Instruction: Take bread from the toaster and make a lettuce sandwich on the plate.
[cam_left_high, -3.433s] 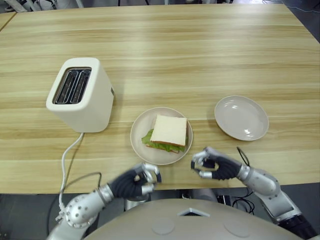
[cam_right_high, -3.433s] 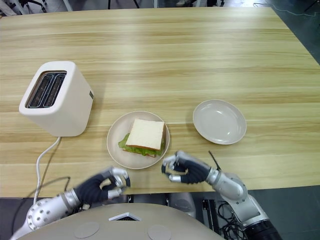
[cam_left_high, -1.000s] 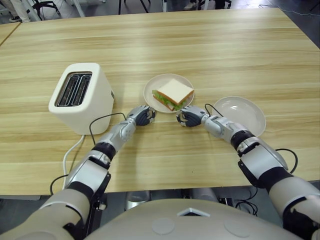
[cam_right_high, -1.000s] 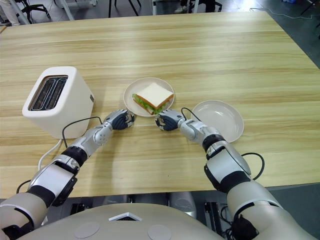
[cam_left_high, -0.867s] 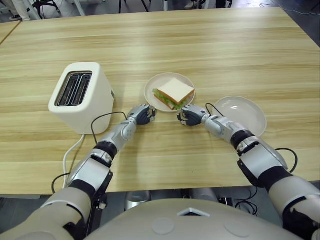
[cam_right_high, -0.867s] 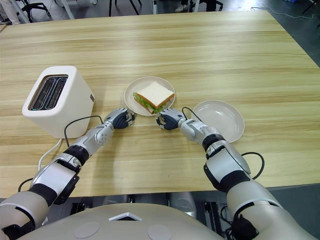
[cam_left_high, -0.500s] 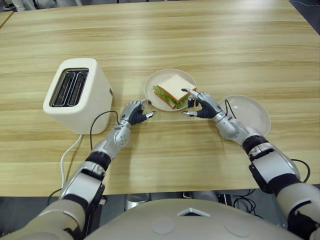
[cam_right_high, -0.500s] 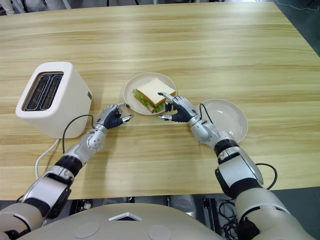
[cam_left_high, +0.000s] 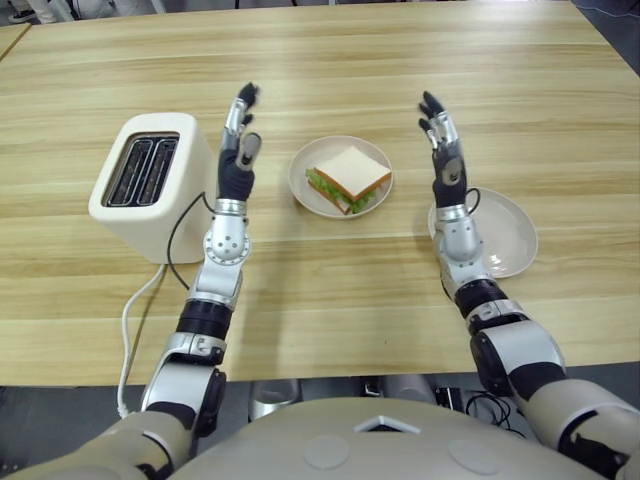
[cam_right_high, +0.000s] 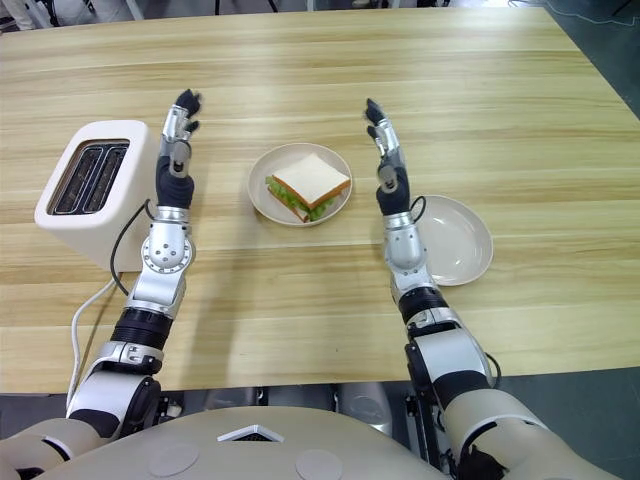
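- Basically done: sandwich (cam_left_high: 349, 176) sits assembled on plate (cam_left_high: 303, 190), between both sets of fingertips.
- left hand (cam_left_high: 240, 152), right hand (cam_left_high: 445, 155): fingers straight, holding nothing.
- toaster (cam_left_high: 150, 195), outboard of left fingers: slots look empty.

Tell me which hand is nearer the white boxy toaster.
Left. The left hand stands open, fingers up, just beside the white boxy toaster on its right side. The right hand, also open, is across the round beige sandwich plate, by the empty beige plate.
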